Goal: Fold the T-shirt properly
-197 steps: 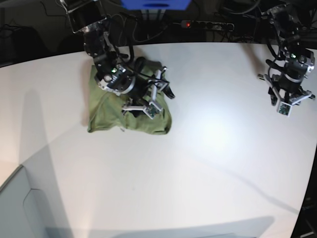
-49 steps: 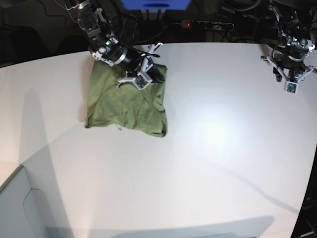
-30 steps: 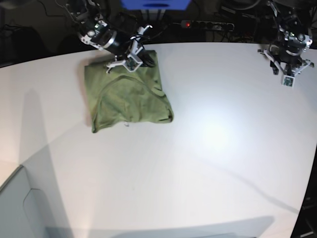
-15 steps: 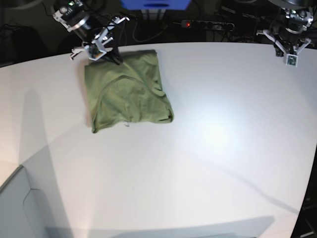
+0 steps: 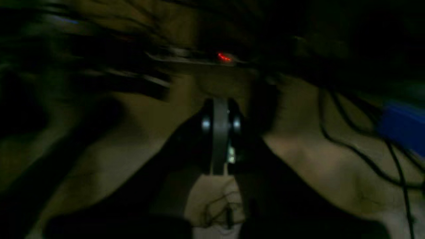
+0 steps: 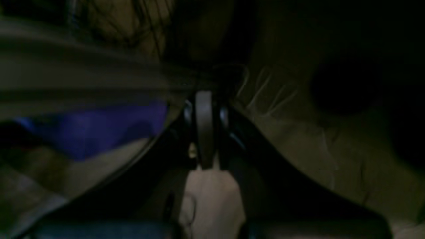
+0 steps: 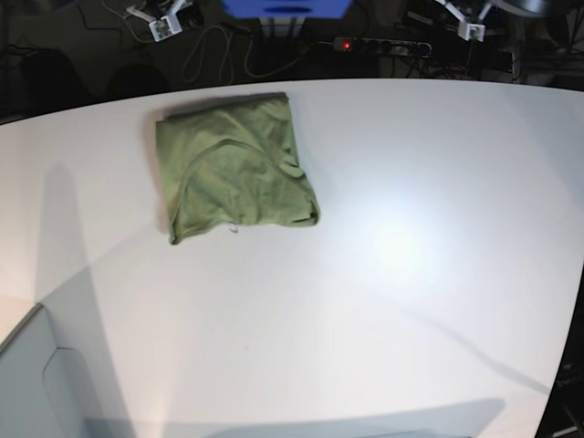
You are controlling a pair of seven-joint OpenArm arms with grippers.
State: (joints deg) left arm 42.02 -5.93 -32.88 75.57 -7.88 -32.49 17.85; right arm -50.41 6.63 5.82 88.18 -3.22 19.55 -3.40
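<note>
The olive-green T-shirt (image 7: 233, 169) lies folded into a rough rectangle on the white table (image 7: 411, 274), at the far left near the back edge. Nothing touches it. My right gripper (image 7: 164, 20) is raised beyond the table's back edge at the top left, away from the shirt. My left gripper (image 7: 470, 27) is raised beyond the back edge at the top right. The left wrist view is dark and blurred, and its gripper (image 5: 220, 132) shows jaws pressed together and empty. The right wrist view shows the same for its gripper (image 6: 204, 132). The shirt is out of both wrist views.
A power strip with a red light (image 7: 379, 44) and loose cables (image 7: 214, 50) lie behind the table's back edge, beside a blue object (image 7: 287, 7). A grey panel (image 7: 36, 383) stands at the front left corner.
The right gripper let go of the shirt's far edge and rose back past the table. The left gripper also withdrew. The shirt has stayed flat and still since it was let go.
</note>
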